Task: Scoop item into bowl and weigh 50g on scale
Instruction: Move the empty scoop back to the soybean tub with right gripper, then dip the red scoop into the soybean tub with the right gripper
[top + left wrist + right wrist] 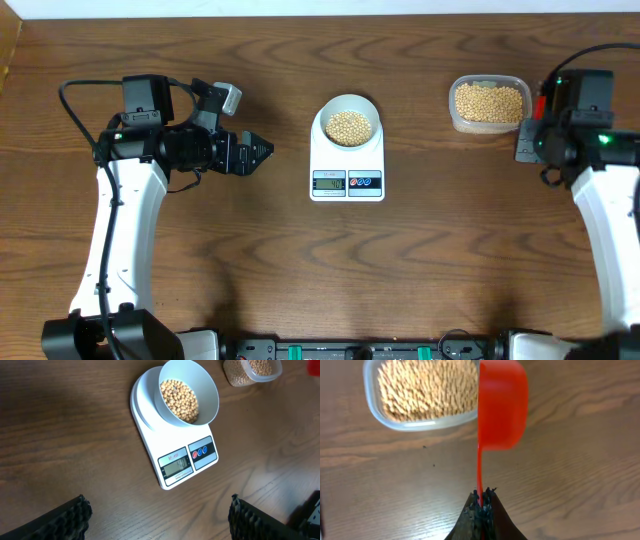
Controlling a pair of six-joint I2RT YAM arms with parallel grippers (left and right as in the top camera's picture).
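The white scale [347,165] sits mid-table with the pale bowl [323,118] on its platform, partly filled with tan beans [349,127]. In the left wrist view the scale [150,435], its lit display [176,466], the bowl [207,390] and the beans [180,400] show clearly. My left gripper [262,152] is open and empty to the left of the scale, its fingers [159,502] wide apart above bare wood. My right gripper [482,497] is shut on the thin handle of a red scoop [502,405], which is held at the right edge of the bean tub. I cannot see inside the scoop.
A clear plastic tub [455,118] full of beans [489,101] stands at the back right; it also shows in the right wrist view [370,390] and in the left wrist view [235,377]. The right arm [580,110] hangs just right of the tub.
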